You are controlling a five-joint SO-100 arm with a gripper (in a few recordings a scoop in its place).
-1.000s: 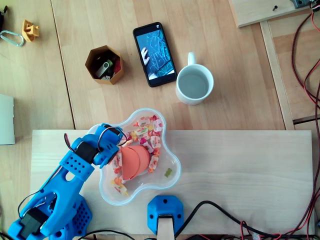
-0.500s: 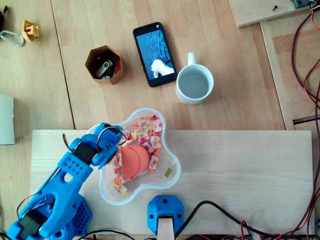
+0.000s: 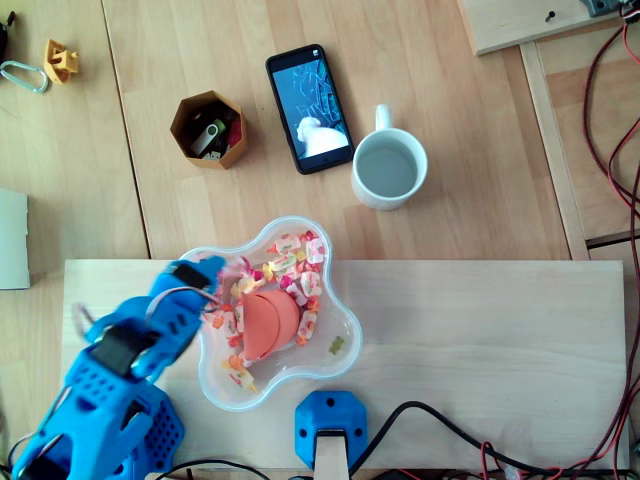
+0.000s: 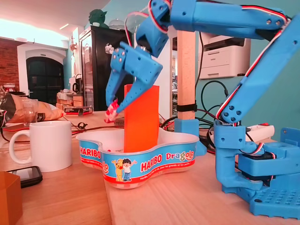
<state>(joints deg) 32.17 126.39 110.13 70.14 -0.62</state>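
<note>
Our gripper (image 4: 114, 109) is clenched on one wrapped candy (image 4: 110, 115), holding it clear above the tub (image 4: 140, 161). The orange block (image 4: 141, 119) stands upright inside, among the sweets.

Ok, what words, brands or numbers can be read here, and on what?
"HARIBO": on the wall of the candy tub, twice.
"Dragolo": same wall, right of the second one.
Print on the wrapped sweet in the gripper: too small to read.

Office workshop: printer (image 4: 226, 57), fridge (image 4: 96, 70), cables (image 4: 205, 101).
</note>
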